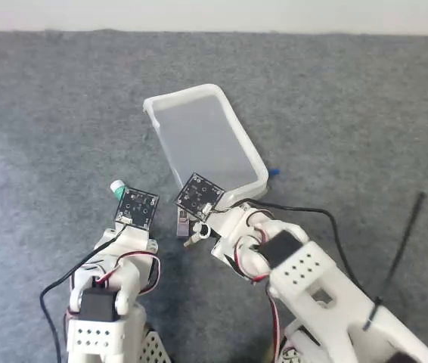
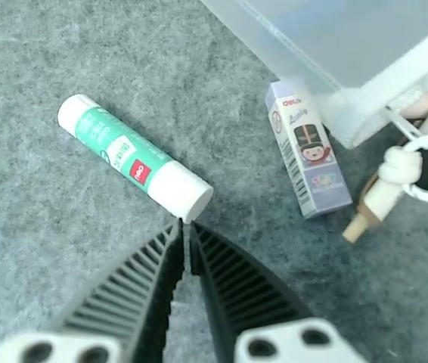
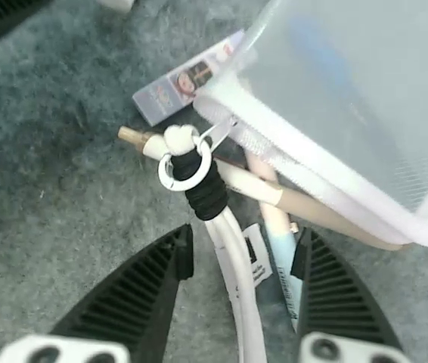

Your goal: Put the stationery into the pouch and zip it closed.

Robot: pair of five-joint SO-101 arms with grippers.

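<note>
Glue stick (image 2: 131, 159) seemingly touches left pincer (image 2: 185, 227).

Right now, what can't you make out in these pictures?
- High view: the glue stick is mostly hidden under the left arm's wrist camera.
- Right wrist view: the pink-and-blue pen runs under the pouch, far end hidden.
- Both wrist views: what's inside the pouch is a blur behind its frosted wall.
</note>
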